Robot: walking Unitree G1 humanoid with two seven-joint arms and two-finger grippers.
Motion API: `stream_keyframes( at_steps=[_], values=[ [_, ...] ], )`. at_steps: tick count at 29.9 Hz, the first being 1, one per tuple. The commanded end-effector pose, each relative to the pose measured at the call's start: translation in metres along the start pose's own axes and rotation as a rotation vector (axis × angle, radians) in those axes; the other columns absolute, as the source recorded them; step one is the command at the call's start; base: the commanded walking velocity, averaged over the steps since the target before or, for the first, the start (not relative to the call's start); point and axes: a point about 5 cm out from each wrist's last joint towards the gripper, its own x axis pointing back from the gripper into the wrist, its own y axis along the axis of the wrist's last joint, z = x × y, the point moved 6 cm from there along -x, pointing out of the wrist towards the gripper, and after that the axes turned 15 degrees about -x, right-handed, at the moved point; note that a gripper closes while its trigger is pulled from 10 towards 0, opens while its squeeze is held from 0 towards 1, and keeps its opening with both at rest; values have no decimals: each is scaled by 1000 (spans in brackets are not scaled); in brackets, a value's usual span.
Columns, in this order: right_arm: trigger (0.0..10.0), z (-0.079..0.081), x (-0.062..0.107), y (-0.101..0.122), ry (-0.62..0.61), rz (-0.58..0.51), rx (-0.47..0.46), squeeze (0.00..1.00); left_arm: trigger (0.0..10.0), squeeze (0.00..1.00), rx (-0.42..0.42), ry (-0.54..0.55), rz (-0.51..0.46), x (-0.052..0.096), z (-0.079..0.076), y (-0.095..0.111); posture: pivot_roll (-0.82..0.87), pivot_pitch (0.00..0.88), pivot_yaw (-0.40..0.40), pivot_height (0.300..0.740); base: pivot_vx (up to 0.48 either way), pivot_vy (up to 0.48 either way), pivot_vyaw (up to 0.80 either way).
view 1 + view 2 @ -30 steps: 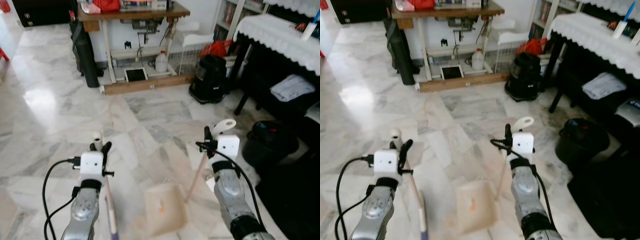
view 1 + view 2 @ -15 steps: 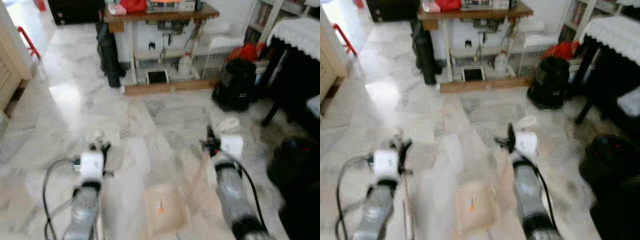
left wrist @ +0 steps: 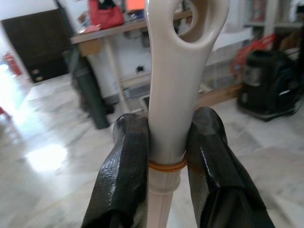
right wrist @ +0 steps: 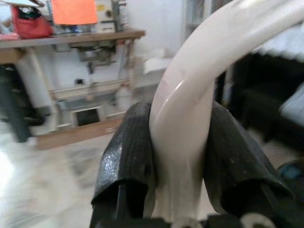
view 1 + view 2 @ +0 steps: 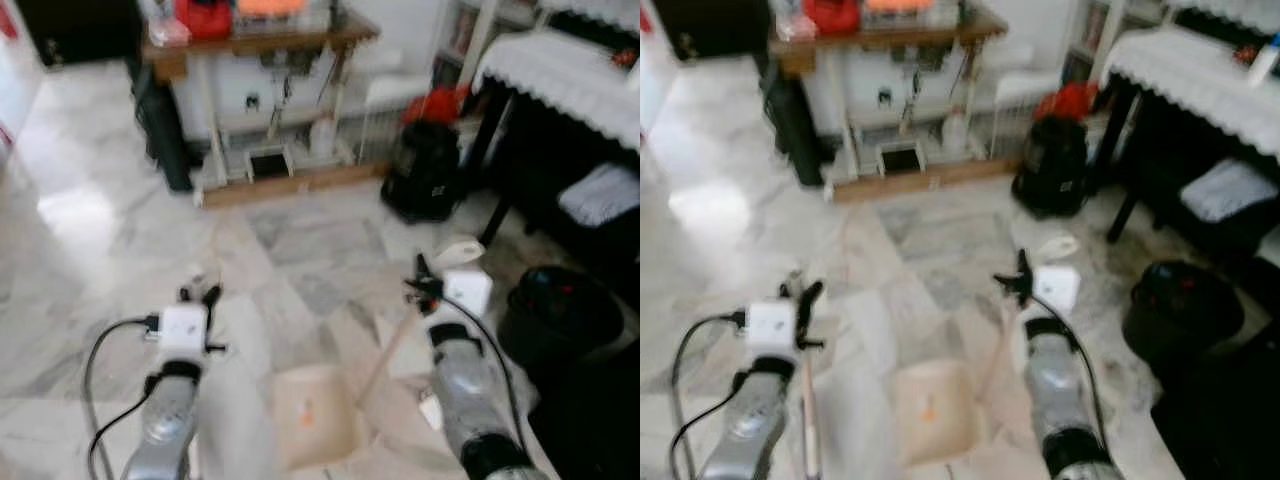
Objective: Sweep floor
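Observation:
My left gripper (image 3: pixel 166 128) is shut on the cream broom handle (image 3: pixel 176 71), just below the hanging hole at its top. In the eye views that left gripper (image 5: pixel 197 296) sits low on the left, and the broom stick (image 5: pixel 806 420) runs down beside the arm. My right gripper (image 4: pixel 178 123) is shut on the curved cream dustpan handle (image 4: pixel 190 90). From the right gripper (image 5: pixel 426 283) the thin dustpan stick (image 5: pixel 385 350) slants down to the beige dustpan (image 5: pixel 312 428), which lies on the marble floor between the arms. A small orange bit (image 5: pixel 305 412) lies in the pan.
A wooden table (image 5: pixel 260 38) with clutter underneath stands ahead. A black vacuum (image 5: pixel 425 170) sits to its right. On the right are a lace-covered dark table (image 5: pixel 560 75) and a black bin (image 5: pixel 560 310). Open marble floor (image 5: pixel 90 220) spreads left.
The whole picture swung to one side and back, so the camera moved and stays blurred. Both grippers keep their holds, and the dustpan stays between the arms.

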Motion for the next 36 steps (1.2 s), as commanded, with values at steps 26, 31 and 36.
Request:
stream_keyframes(
  at_steps=[26,31,36],
  values=[
    [10000,-1,-7,13,-26,-48,35,0,10000,0,2,-3,-51,-3,5,11,89,25,-17,740,177,0,-22],
    [10000,-6,-5,12,-43,-47,45,0,10000,0,10,-29,-60,-3,3,14,88,28,-16,740,0,0,0],
    [10000,-15,-3,10,-82,-43,64,0,10000,0,21,-68,-49,-4,-1,12,87,33,-13,740,0,0,0]
  ],
)
